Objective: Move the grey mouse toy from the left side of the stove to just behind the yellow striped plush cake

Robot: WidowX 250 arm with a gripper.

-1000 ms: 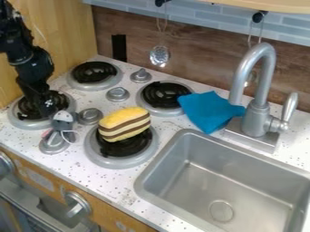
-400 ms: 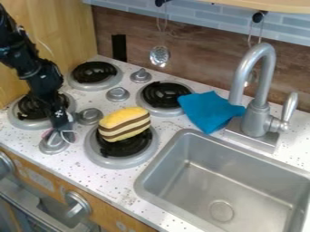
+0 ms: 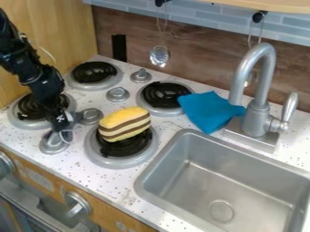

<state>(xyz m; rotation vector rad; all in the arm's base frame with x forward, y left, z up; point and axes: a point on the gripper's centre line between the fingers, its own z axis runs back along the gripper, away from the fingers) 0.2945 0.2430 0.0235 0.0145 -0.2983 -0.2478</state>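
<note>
One pincer (image 3: 62, 131), grip impossible to tell, hangs at one grey toy (image 3: 70, 119), among four burners (image 3: 97, 153), one striped toy (image 3: 125, 124), one cloth (image 3: 209, 111).

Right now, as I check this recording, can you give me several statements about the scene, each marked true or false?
1. The yellow striped toy rests on a burner. True.
2. The blue cloth lies inside the sink. False: it lies outside it, beside the faucet.
3. A metal utensil hangs in front of the back wall. True.
4. The gripper is directly above the yellow striped toy. False: it is beside the toy, close to a silver knob near the counter's front edge.
</note>
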